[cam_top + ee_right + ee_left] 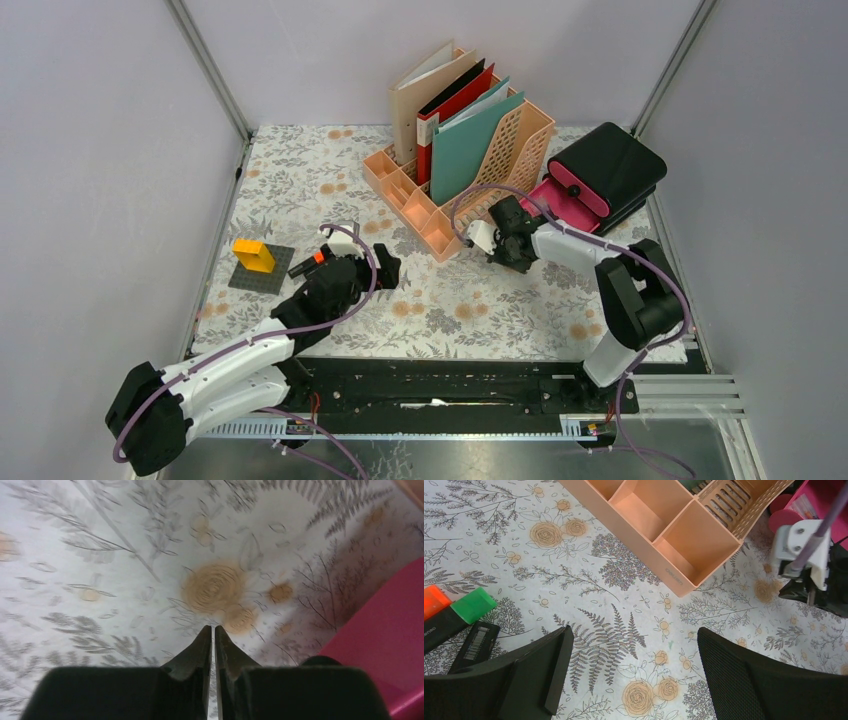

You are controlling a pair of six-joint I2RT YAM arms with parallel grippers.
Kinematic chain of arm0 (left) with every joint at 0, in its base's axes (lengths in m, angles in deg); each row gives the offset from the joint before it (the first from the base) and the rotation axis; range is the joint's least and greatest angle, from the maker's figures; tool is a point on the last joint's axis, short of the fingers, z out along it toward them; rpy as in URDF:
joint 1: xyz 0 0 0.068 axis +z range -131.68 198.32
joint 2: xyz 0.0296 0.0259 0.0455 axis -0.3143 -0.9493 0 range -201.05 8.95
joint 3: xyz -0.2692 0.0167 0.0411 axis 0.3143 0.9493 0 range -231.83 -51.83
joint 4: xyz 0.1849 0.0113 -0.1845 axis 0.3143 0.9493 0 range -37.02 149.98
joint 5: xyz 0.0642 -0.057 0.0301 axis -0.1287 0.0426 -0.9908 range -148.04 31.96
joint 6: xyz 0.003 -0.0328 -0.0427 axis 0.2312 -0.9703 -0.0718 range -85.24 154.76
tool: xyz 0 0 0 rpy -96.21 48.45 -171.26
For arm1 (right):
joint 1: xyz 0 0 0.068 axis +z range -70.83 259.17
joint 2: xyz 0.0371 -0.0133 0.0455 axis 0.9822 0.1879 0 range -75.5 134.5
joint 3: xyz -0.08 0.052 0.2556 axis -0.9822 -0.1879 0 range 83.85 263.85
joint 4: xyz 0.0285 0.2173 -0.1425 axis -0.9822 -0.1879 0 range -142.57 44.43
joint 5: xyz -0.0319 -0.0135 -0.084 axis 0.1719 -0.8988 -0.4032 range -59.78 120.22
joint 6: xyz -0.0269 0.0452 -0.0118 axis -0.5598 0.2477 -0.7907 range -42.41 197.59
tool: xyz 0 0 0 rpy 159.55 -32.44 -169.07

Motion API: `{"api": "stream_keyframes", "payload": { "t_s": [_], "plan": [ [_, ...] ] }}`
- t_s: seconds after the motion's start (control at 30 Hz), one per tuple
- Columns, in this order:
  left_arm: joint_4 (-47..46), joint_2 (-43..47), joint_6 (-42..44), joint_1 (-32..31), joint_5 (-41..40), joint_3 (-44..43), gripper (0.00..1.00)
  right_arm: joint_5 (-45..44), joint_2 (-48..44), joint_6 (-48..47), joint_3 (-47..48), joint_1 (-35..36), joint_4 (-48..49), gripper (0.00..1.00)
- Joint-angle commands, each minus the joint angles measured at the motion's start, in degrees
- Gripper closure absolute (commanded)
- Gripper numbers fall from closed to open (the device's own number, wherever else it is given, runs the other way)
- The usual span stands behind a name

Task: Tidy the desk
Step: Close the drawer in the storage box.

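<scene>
— Desk (300,180), in its leaf-and-flower cloth, fills the floor between grey walls (100,150). What crowds it?

— At back centre stands a peach file rack (400,195), and at back right a black-and-pink case (610,165). At the left edge a yellow block (253,255) stands on a grey baseplate (275,280). The right arm's wrist sits between the rack's front corner and the case, near both.

— And the rack's load?

— Upright folders (470,145) in beige, black, red and teal lean in the tall slots. The left wrist view looks into the low front compartments (704,545) and shows their peach floors.

— What else do the wrist cameras add?

— The left one shows an orange-capped highlighter (434,600) and a green-capped highlighter (473,605) side by side on the cloth. A black barcoded item (474,642) lies beside them, partly hidden by a finger. From overhead only the orange cap and a short black body show there. The left gripper (634,631) is spread wide over bare cloth. In the right wrist view the right gripper (214,632) has its fingers pressed together, low over a printed flower, with the case's pink edge just to its right.
</scene>
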State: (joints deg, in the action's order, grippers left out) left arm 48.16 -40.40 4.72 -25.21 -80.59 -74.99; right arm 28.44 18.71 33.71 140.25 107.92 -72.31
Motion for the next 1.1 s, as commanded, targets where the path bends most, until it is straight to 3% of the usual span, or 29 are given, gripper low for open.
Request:
{"api": "stream_keyframes", "payload": {
  "t_s": [0.0,0.2,0.33,0.57,1.07],
  "plan": [
    [-3.1,0.7,0.1,0.3,0.8,-0.8,0.01,-14.9,0.5,-2.2,-0.1,0.2,3.7,0.86],
    [-3.6,0.7,0.2,0.5,1.0,-0.5,0.01,-24.1,-1.6,-5.2,-2.7,0.2,9.8,0.78],
    [-3.5,0.9,0.2,0.6,1.2,-0.5,0.01,-28.1,-2.9,-7.0,-3.2,-0.3,13.1,0.67],
    [-2.4,2.7,0.3,0.7,0.9,0.2,0.01,-27.5,-4.5,-7.5,-0.2,-5.1,13.4,0.55],
    [-2.3,3.1,0.1,0.9,1.3,0.5,0.01,-22.7,-2.9,-8.6,4.6,-14.1,14.1,0.44]
  ]
}}
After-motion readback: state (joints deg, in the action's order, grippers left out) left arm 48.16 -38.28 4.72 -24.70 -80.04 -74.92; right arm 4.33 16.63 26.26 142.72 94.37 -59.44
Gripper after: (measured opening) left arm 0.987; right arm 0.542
